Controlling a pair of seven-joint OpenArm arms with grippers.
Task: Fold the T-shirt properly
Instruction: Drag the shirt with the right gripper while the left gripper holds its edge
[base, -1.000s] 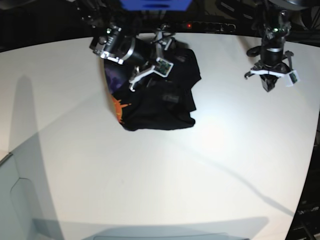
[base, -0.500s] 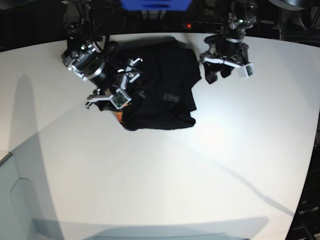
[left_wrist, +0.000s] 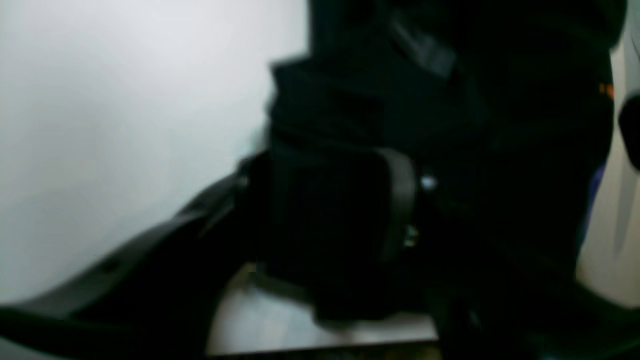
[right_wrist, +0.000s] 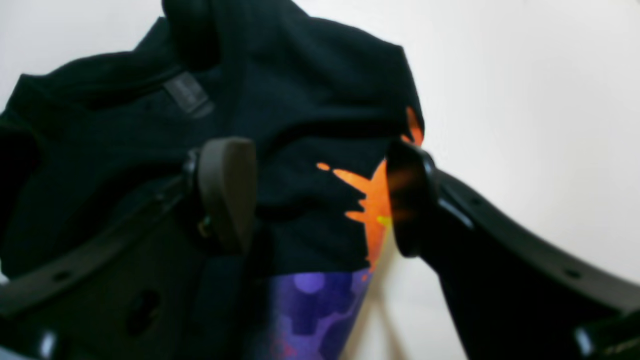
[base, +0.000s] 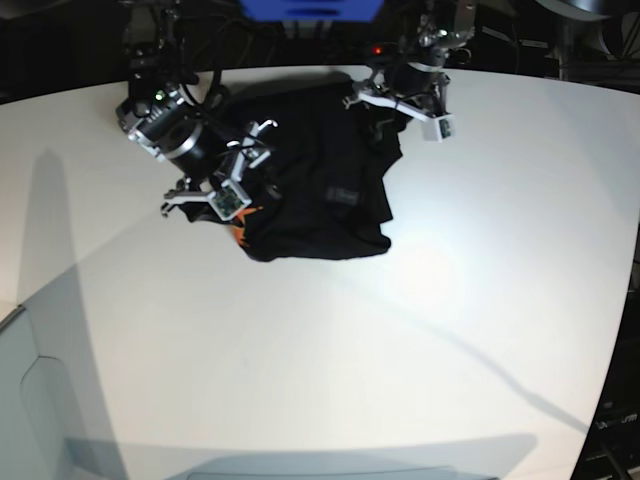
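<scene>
The black T-shirt lies bunched in a rough rectangle at the far middle of the white table. My right gripper is at its left edge. In the right wrist view it is open, its fingers straddling the T-shirt where orange and purple print shows. My left gripper is over the shirt's far right corner. The left wrist view is blurred: dark T-shirt cloth fills the space by one finger pad, and a pinch cannot be made out.
A pale grey bin edge sits at the near left corner. Dark equipment and a blue block stand behind the table's far edge. The table's curved right rim drops to a dark floor.
My left arm swung from the table's right side to the shirt's far right corner. My right gripper drew back from the shirt's top to its left edge, and the purple print is hidden from the base view by my right arm.
</scene>
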